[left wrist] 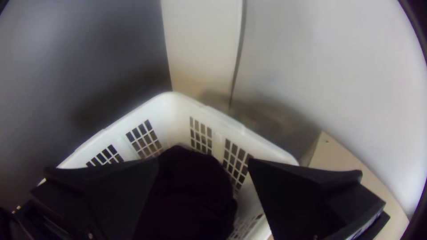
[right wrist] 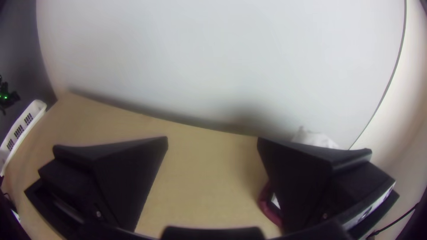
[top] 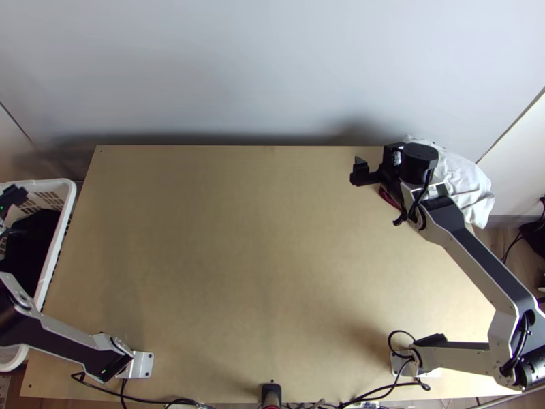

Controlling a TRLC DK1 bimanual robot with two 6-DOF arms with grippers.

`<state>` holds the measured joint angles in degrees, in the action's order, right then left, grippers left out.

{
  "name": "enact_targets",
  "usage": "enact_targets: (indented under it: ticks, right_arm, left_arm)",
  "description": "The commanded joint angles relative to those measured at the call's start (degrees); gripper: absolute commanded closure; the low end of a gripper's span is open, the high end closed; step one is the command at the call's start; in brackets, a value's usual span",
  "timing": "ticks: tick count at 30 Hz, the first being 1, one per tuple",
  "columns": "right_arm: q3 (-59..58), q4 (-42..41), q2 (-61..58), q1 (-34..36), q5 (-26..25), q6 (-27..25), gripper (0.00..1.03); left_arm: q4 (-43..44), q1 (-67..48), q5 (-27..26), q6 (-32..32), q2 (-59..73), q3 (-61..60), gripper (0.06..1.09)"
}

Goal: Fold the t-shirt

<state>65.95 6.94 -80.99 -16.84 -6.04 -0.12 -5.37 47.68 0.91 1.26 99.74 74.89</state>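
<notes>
A bunched black or very dark cloth (left wrist: 191, 191) lies inside the white plastic basket with slotted walls (top: 60, 225), beside the table's (top: 259, 238) left edge; whether it is the t-shirt I cannot tell. Its visible part runs longer along the basket's table-side wall than across. Its folds hide neck and sleeves, so which way it points cannot be told.

The left gripper (top: 12, 213) is over the basket, its jaws spread wide and holding nothing, with the dark cloth in view between them. The right gripper (top: 377, 163) is above the table near its far right corner, its jaws also well apart and gripping nothing. Near it are a crumpled white cloth (top: 463, 184), reaching past the table's right edge at that corner, and a dark red item with a curved edge (right wrist: 265, 202), partly hidden.
</notes>
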Motion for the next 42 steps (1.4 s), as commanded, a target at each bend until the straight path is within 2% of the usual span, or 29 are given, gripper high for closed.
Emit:
enact_targets:
  ticks: [1,5,17,29,38,42]
  right_arm:
    - [-0.3,1.8,2.0,-1.5,-0.5,-0.9,0.09]
    - [-0.7,2.6,3.6,-1.6,-0.7,-1.2,0.09]
    - [-3.4,5.2,8.6,-2.9,-2.0,-2.4,0.10]
    - [-6.8,8.3,12.8,-3.5,-3.6,-3.3,0.10]
    - [-6.0,10.6,13.7,-4.8,-5.2,-5.8,0.10]
    - [-5.6,11.4,13.8,-5.1,-5.8,-6.0,0.09]
  left_arm:
    - [3.3,6.4,0.0,2.8,10.2,2.3,0.11]
    - [5.6,8.6,0.0,3.0,16.0,3.8,0.11]
    - [4.8,8.6,-0.1,1.2,28.9,13.8,0.11]
    - [2.0,8.1,0.0,0.4,43.3,28.6,0.11]
    - [0.1,7.0,0.0,0.4,53.0,40.4,0.11]
    - [-3.2,6.3,0.3,0.3,58.8,48.1,0.11]
